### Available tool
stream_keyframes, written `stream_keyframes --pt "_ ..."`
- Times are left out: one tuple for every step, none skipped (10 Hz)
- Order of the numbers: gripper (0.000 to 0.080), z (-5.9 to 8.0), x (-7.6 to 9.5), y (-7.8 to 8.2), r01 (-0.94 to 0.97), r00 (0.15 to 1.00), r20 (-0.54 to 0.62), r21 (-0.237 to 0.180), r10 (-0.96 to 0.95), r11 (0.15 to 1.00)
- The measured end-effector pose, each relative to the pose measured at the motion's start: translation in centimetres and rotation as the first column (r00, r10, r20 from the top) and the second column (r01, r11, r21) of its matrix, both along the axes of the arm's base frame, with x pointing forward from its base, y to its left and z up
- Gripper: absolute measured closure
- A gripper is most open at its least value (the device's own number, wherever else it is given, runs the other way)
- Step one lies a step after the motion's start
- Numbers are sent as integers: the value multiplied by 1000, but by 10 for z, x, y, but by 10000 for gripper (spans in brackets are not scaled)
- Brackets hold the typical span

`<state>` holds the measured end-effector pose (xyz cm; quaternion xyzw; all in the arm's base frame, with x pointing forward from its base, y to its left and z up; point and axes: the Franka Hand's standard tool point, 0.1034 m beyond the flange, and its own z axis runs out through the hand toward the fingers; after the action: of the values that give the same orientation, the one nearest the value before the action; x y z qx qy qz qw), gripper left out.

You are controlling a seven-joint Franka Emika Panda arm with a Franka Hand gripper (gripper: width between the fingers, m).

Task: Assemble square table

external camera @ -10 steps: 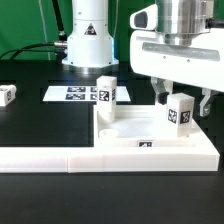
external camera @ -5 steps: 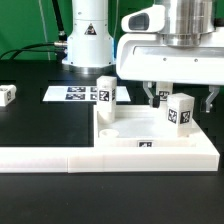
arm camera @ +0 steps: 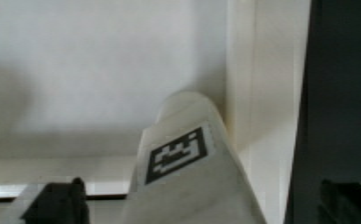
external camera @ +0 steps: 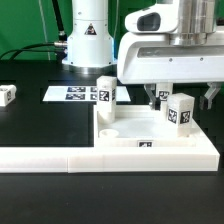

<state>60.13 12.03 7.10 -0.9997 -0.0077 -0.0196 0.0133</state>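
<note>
Square table: we note the slab [external camera: 160,135] lying flat on the black counter [external camera: 40,125] against the L-shaped barrier [external camera: 60,155], three legs [external camera: 181,110] upright in corner sockets, our pincer [external camera: 182,98] open astride one, gripping nothing.

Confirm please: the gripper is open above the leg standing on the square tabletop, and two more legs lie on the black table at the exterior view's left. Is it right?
Not quite. Only one leg lies on the black table at the left in the exterior view; the other three legs stand on the square tabletop. The gripper is indeed open above a standing leg.
</note>
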Motion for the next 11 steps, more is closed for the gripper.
stream_keyframes --pt "150 0 0 -1 -37 999 2 -3 37 999" --pt "150 0 0 -3 -126 992 3 -8 126 992" --pt "150 0 1 -4 -189 982 4 -12 189 982" --pt "150 0 1 -5 -226 974 4 -17 226 974" --pt "162 0 1 -6 -265 964 4 -23 265 964" --pt "162 0 1 -6 -263 965 4 -23 263 964" --pt "328 0 1 -6 -248 969 4 -22 248 968" --pt "511 0 1 -6 -221 975 4 -20 221 975" --pt "511 0 1 -7 -220 975 4 -21 220 975" --pt "511 0 1 -7 -207 978 4 -19 207 978" --pt "511 0 1 -7 -118 993 3 -15 118 993"
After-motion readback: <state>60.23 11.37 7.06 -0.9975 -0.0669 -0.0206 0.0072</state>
